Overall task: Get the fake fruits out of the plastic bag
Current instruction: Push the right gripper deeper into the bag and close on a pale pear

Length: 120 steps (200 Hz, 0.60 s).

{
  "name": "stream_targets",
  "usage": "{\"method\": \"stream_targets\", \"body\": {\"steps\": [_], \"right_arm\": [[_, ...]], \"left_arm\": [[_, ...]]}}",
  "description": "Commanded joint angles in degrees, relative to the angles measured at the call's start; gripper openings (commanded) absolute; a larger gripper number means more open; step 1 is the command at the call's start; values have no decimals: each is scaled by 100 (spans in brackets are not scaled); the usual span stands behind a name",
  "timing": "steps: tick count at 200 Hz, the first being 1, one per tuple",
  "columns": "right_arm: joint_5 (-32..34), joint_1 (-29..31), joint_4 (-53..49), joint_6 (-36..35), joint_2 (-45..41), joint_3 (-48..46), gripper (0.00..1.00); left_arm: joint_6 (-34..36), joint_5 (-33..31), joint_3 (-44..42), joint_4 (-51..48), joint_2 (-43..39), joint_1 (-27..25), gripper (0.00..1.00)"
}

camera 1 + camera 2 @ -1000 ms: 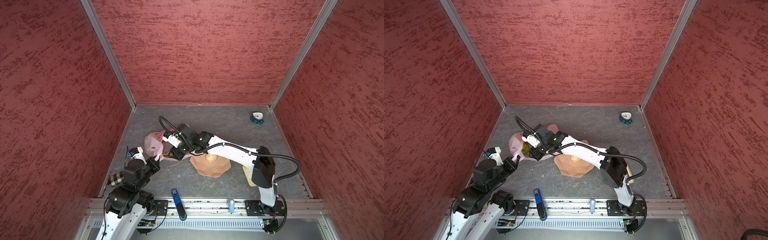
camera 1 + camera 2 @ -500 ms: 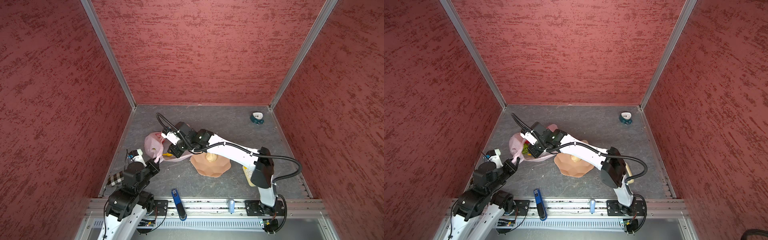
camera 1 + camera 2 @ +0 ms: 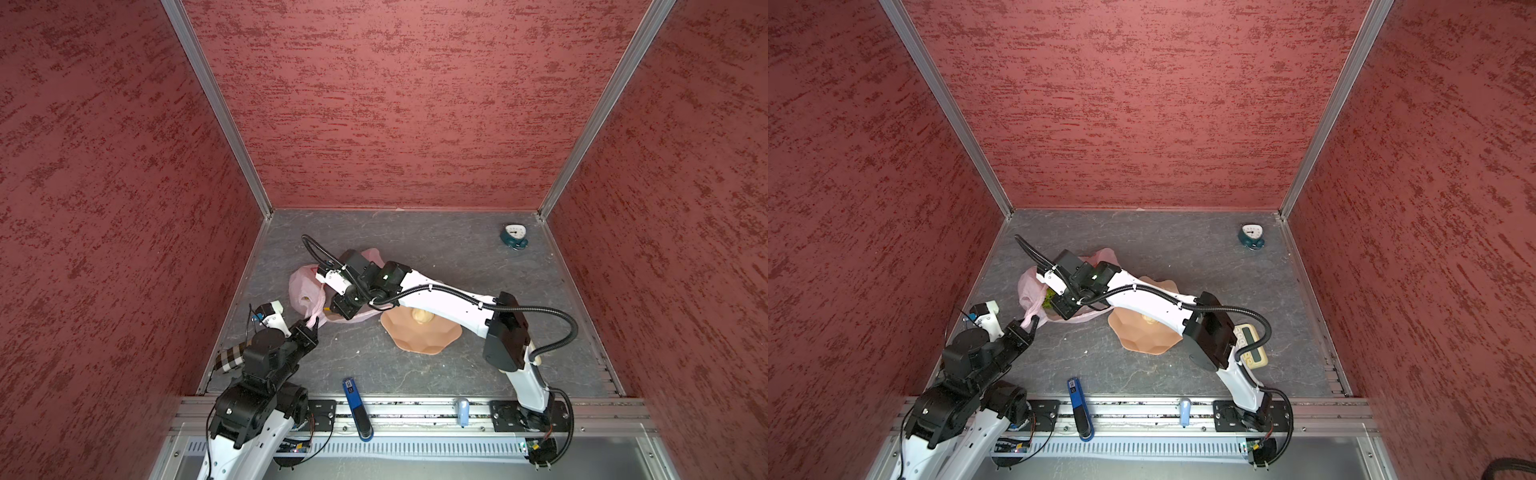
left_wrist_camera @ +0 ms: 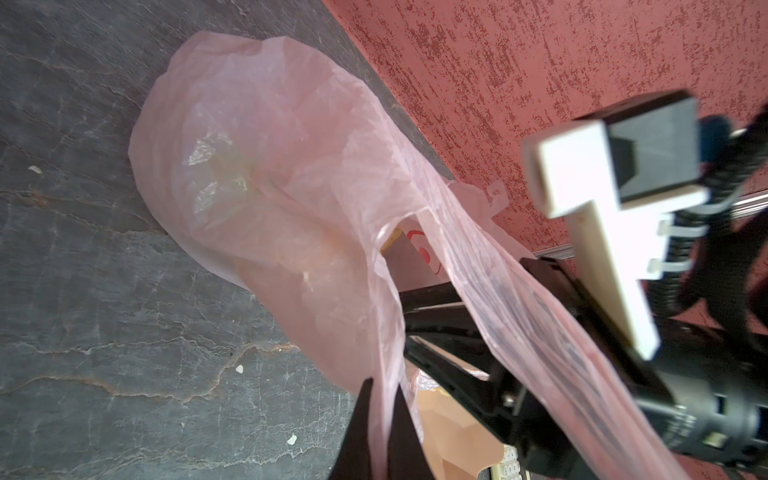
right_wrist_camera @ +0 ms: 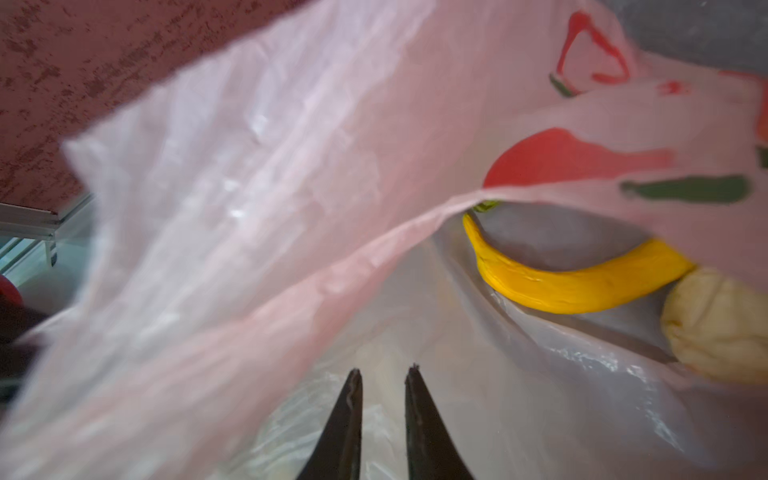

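The pale-pink plastic bag (image 3: 303, 286) lies at the left of the floor. My left gripper (image 4: 382, 382) is shut on one of its loop handles and holds it stretched toward the front. My right gripper (image 5: 382, 374) reaches into the bag's mouth; its jaws stand a narrow gap apart over pale crinkled film, and whether they pinch anything does not show. Inside the bag, beyond those fingers, lie a long yellow banana (image 5: 573, 286) and a beige lumpy ball (image 5: 723, 328). A green fruit (image 3: 1049, 297) shows through the bag's opening. Another beige ball (image 3: 422, 316) sits in the peach bowl (image 3: 432, 343).
The bowl stands just right of the bag, under my right arm. A small teal clock (image 3: 514, 237) is at the back right corner. A blue tool (image 3: 353, 399) lies on the front rail, and a beige keypad device (image 3: 1250, 345) lies near the right arm's base. Red walls enclose three sides.
My right gripper has shifted a little to the left, further into the bag's mouth, and its jaws have narrowed. The left gripper still holds the handle in the same place.
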Motion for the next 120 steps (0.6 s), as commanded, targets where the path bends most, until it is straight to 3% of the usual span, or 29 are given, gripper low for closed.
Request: {"method": "stream_targets", "body": {"steps": [1, 46, 120], "right_arm": [[-231, 39, 336, 167, 100, -142, 21], [58, -77, 778, 381, 365, -177, 24], [1026, -699, 1037, 18, 909, 349, 34]], "left_arm": [[-29, 73, -71, -23, -64, 25, 9], [-19, 25, -72, -205, -152, 25, 8], [-126, 71, -237, -584, -482, 16, 9]]}}
